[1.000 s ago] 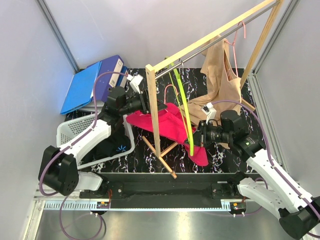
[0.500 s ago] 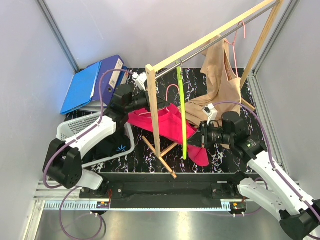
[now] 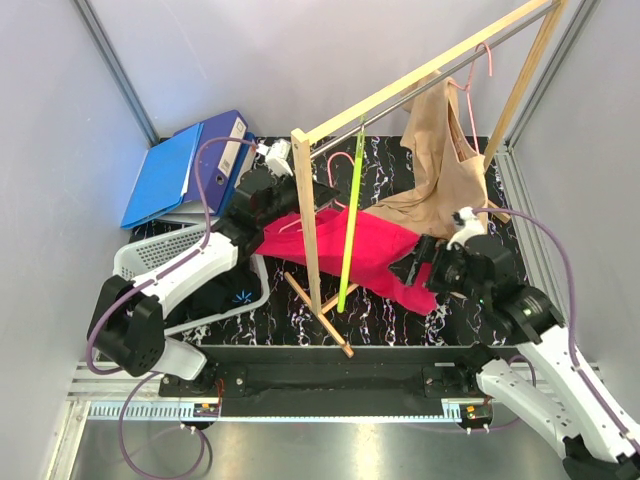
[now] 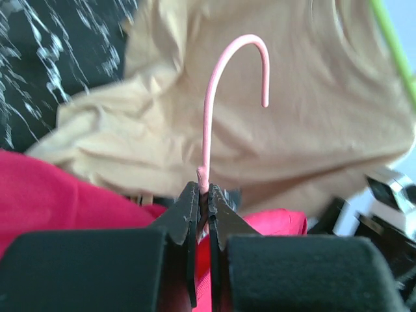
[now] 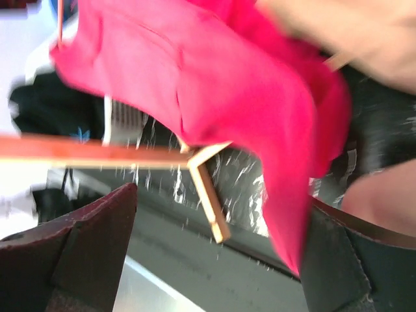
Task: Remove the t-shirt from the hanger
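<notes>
Left pincer [image 4: 203, 192] is pressed together on the neck of the pink hanger [image 4: 206, 123], just below the hook. The hook points up and is free, not on any rail. In the left wrist view red fabric sits right under the jaws on both sides of the neck, so the shirt looks to be on the hanger.

The red t-shirt [image 3: 375, 250] is stretched low over the counter [image 3: 270, 310]. It runs from the left pincer [image 3: 305, 195], past the wooden rack [image 3: 308, 230] upright, to the right pincer [image 3: 418, 268].

Right pincer [image 5: 221, 214] is spread wide, with its fingers [image 5: 78, 247] at opposite edges of the wrist view. The shirt's lower corner hangs between them, closer to the one on the right of the picture. Cannot tell if the cloth touches it.

The green hanger [image 3: 348, 235] hangs tilted from the rack's rail, in front of the shirt. The beige garment [image 3: 440, 150] hangs further right on the same rail, with its lower part draped behind the shirt.

The white basket [image 3: 140, 262] and blue binders [image 3: 170, 175] are on the left, apart from the shirt.
</notes>
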Available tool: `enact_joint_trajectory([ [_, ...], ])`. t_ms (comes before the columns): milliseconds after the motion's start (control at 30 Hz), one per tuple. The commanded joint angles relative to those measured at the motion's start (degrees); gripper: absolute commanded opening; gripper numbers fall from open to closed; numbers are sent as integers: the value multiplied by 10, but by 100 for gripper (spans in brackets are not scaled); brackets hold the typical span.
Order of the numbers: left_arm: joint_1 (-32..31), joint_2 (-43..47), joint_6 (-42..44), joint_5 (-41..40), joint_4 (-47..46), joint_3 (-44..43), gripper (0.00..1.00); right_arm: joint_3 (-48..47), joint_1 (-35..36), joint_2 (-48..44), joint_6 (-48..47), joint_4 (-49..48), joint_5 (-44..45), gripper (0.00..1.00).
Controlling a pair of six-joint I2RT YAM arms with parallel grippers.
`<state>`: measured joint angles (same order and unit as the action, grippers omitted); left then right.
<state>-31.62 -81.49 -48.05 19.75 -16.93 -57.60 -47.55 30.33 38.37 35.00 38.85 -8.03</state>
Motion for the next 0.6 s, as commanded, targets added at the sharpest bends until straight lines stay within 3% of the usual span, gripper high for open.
enact_joint_trajectory([
  [0, 0, -2, -44, -100, -133, -23, 0, -61, 1, -31, 25, 53, 151, 100],
  [100, 0, -16, -40, -120, -144, -51, 0, -65, 0, -41, 17, 44, 147, 100],
  [233, 2, -36, -10, -145, -141, -105, 0, -37, 0, -15, -17, -92, -39, 100],
  [333, 6, -56, -11, -174, -160, -132, 0, -18, 2, 40, -1, -182, -114, 100],
  [433, 8, -77, -49, -196, -219, -133, 0, -8, 1, 93, 4, -256, -145, 100],
  [567, 8, -126, -121, -210, -308, -143, 0, 13, 1, 180, -5, -426, -157, 98],
])
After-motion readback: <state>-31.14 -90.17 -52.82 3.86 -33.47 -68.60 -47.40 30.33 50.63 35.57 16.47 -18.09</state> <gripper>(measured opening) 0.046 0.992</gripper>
